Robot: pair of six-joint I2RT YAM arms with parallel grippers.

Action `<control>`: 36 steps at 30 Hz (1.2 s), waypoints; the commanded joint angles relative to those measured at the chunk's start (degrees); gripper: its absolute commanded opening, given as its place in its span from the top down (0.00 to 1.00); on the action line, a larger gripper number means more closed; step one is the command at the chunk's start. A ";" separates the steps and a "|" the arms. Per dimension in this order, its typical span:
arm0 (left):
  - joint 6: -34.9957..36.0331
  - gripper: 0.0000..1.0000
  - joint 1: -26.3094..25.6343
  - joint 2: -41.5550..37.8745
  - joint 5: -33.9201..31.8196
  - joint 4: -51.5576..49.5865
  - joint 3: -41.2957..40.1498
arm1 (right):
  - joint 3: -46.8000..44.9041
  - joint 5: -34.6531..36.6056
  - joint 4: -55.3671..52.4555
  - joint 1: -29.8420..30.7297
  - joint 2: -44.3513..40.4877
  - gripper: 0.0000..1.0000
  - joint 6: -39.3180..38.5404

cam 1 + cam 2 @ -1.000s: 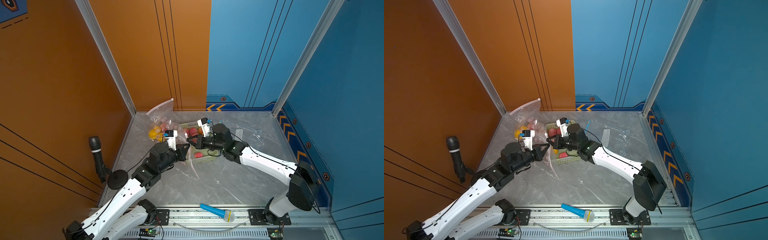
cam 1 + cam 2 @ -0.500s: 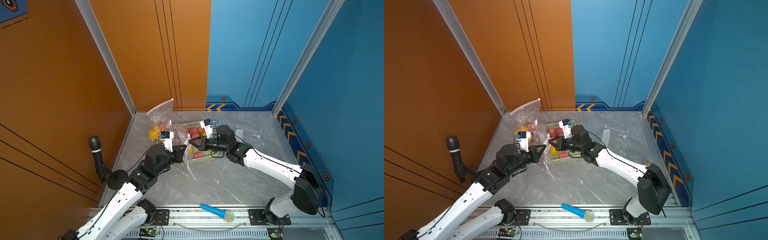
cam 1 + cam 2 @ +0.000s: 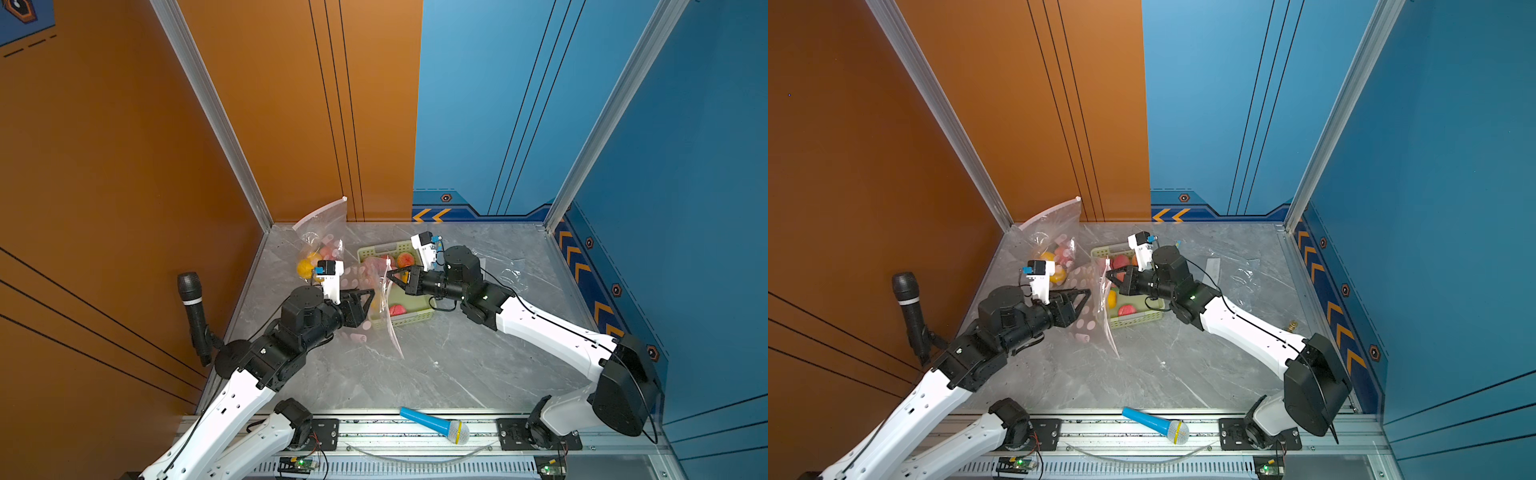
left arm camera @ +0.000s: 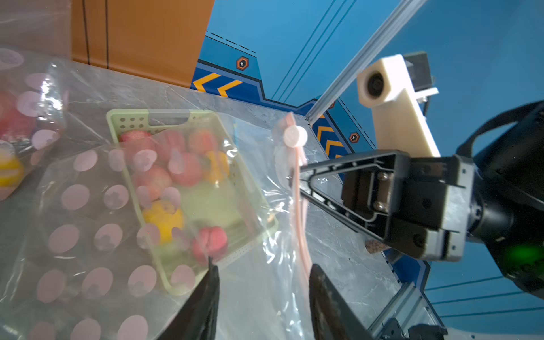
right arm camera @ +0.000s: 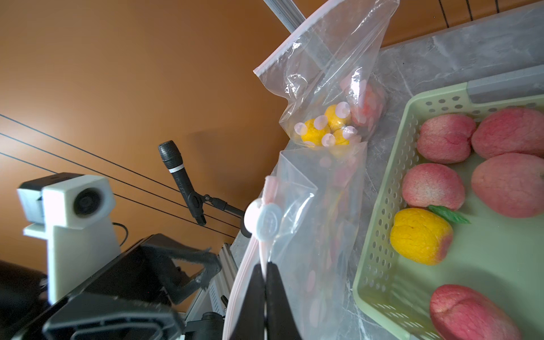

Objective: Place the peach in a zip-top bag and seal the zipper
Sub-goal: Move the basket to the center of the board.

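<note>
Right wrist view shows the right end effector clamped shut on the pink zipper strip of a dotted zip-top bag, just beneath its round white slider. The bag hangs as a thin upright sheet, its lower end trailing onto the grey surface. Facing it from the other side of the film, the left end effector has its jaws apart and closed on nothing. In the left wrist view the strip runs down from the slider toward the gap between them, though whether either finger touches the plastic cannot be told. The peaches, pink and yellow, lie in a pale green basket on the right arm's side of the bag, just beside and below its grip. From the left arm they are seen only through the film, and whether one already sits inside the held bag cannot be made out past the dots. A second bag holding fruit leans in the corner. The coming move appears to turn on the strip's long axis, which runs from the right arm's pinch to the left arm's open jaws. The left arm looks placed to take the lip, while the fruit is nearer the right arm, which is occupied.
</note>
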 commanded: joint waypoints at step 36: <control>-0.25 1.00 -6.98 10.70 -10.36 -0.86 3.59 | 3.60 7.52 -8.55 4.42 -2.80 1.00 -8.73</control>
